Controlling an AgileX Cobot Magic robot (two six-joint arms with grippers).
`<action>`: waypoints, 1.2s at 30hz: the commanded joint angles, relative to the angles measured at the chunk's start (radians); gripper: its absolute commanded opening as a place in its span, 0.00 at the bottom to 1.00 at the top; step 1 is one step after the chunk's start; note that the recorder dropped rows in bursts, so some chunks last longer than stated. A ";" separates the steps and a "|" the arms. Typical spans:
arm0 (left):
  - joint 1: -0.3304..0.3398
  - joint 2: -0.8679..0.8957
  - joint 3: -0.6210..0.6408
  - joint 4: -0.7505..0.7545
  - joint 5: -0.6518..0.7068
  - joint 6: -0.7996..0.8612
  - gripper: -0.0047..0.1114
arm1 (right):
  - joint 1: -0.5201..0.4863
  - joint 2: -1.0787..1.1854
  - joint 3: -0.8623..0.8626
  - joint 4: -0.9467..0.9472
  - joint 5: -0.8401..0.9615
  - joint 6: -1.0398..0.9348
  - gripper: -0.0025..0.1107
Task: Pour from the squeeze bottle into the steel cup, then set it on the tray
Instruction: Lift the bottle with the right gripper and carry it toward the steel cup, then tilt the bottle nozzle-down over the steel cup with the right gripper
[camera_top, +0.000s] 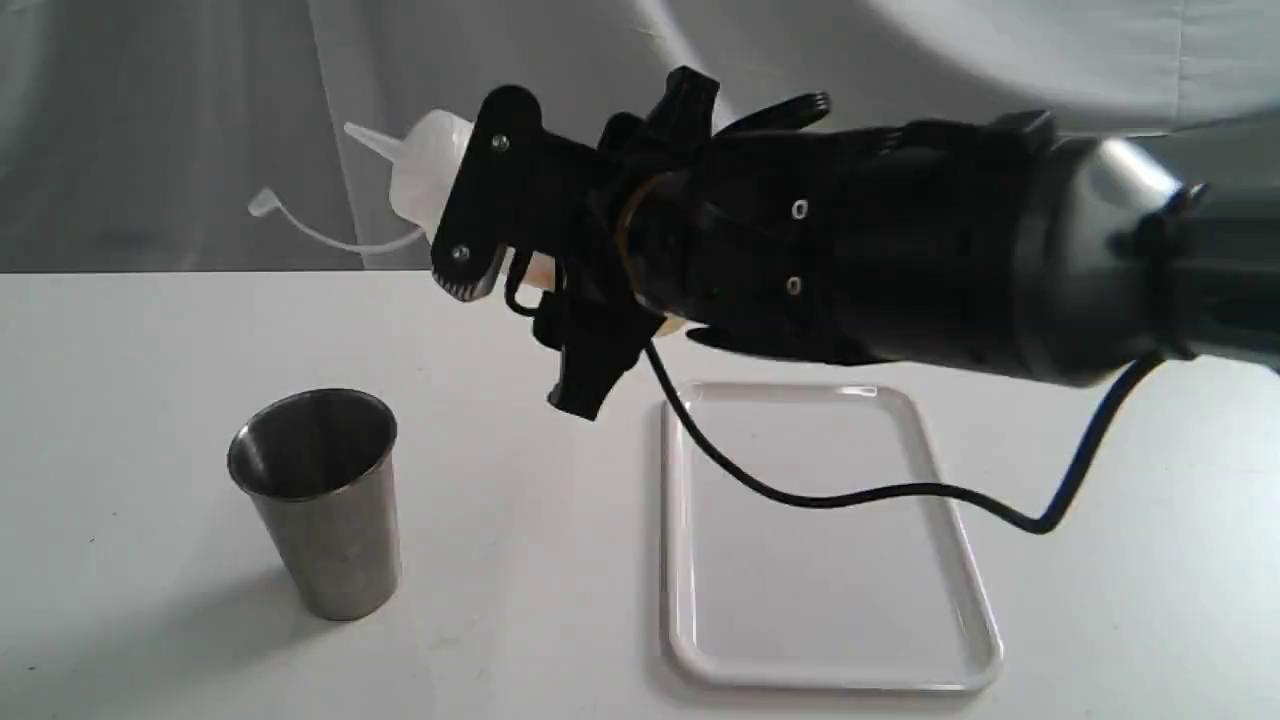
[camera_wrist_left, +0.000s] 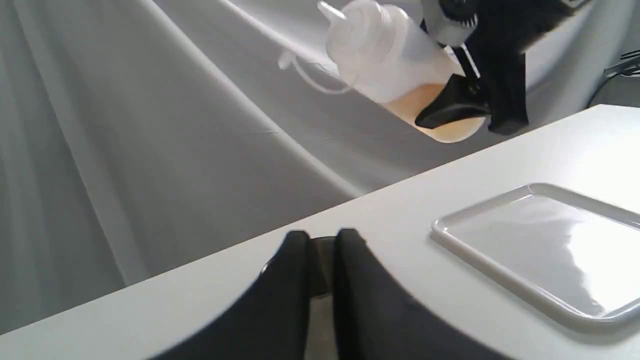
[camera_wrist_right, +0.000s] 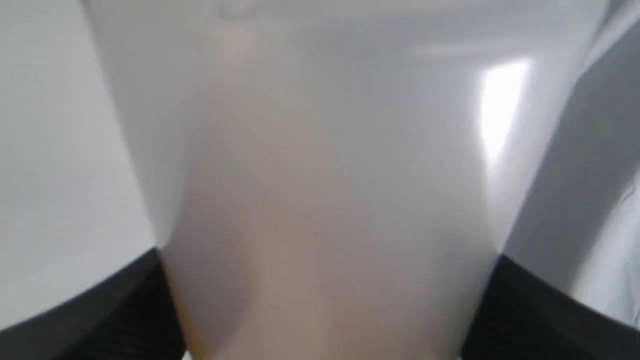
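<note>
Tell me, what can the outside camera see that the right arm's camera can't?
Only the outside camera shows the steel cup, the tray, and the nozzle and dangling cap of the squeeze bottle. Only the right wrist camera shows both black fingers pressing its sides, very close and blurry. Both show the bottle held in the right gripper.

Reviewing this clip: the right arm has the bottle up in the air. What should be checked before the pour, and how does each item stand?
1. Jaws of the right gripper clamp the bottle: ok.
2. The cap is off the nozzle, hanging on its strap: ok.
3. The bottle holds amber liquid: ok.
4. The cup is upright, mouth open: ok.
5. Nozzle tipped down toward the cup: not ok, it points upward.
6. Nozzle lined up over the cup: cannot tell.
</note>
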 joint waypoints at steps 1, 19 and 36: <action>0.002 0.003 0.004 -0.002 -0.003 -0.001 0.11 | 0.006 0.023 -0.007 -0.065 0.015 0.064 0.30; 0.002 0.003 0.004 -0.002 -0.003 -0.001 0.11 | 0.027 0.099 -0.007 -0.459 0.022 0.318 0.30; 0.002 0.003 0.004 -0.002 -0.003 -0.001 0.11 | 0.065 0.169 -0.007 -0.578 0.133 0.374 0.30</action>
